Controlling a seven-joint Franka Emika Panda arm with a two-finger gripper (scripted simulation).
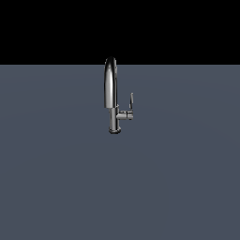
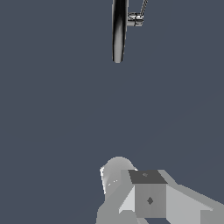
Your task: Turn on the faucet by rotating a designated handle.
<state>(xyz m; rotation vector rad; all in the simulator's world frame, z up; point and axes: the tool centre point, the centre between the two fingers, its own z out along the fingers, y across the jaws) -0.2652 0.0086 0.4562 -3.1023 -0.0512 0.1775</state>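
Centrally on the grey floor (image 1: 56, 187), at the far side of the exterior view, the faucet (image 1: 110, 93) is seen upright, its tall arched spout rising from a cylindrical base. Well apart from it, nearer in the wrist view, the gripper (image 2: 148, 197) is only partly shown; whether it is spread or closed cannot be told. Nothing is seen held. Just beside the faucet, on the exterior view's right, the handle (image 1: 131, 101) is carried on a short stub, its long axis nearly vertical.

dark chrome faucet (image 1: 111, 93), slate-grey floor (image 1: 56, 178)
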